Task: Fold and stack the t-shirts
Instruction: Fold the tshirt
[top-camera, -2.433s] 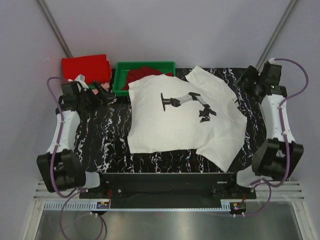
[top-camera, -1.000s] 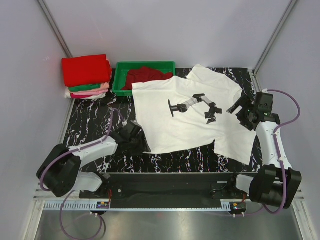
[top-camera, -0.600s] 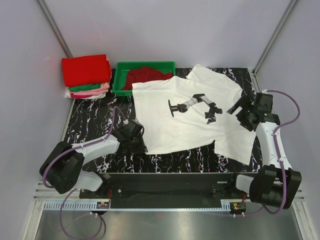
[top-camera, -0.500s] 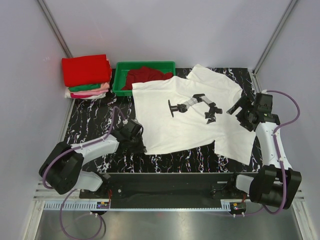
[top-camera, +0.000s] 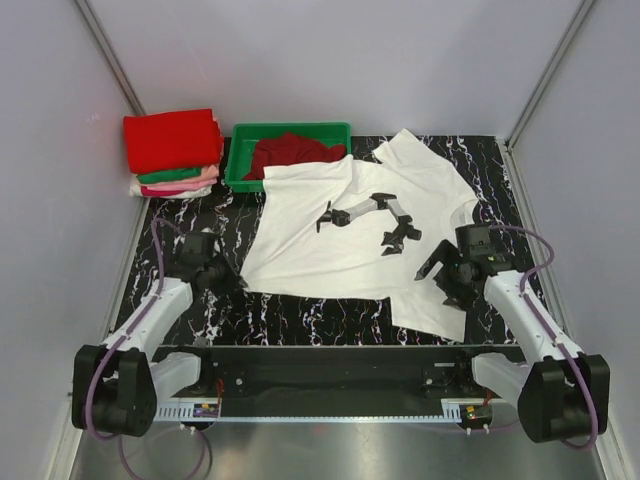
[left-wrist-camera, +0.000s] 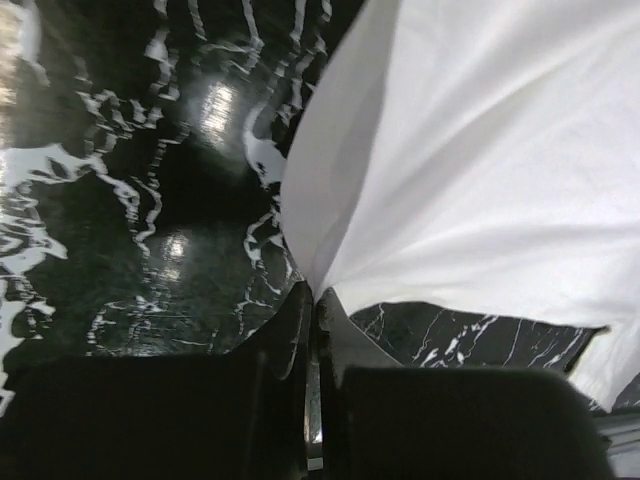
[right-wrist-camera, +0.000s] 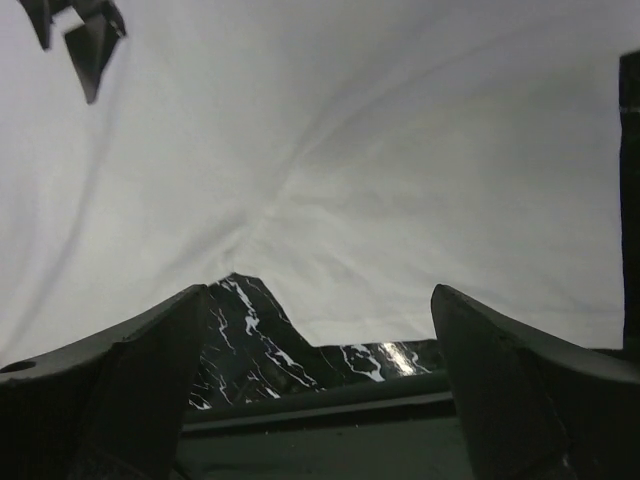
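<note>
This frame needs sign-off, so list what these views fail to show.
- Top view: red cloth in the tray, partly under the white shirt; pieces uncountable.
- Top view: stack, lower layers mostly under the red one.
- Left wrist view: hem depth between the left fingers, in shadow.
- Right wrist view: print, cut by the top edge.

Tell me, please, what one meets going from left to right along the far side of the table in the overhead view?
Stack of folded t-shirts, red on top → green plastic tray → white t-shirt with a grey-black robot-arm print, its edge overlapping the tray's near right corner.
</note>
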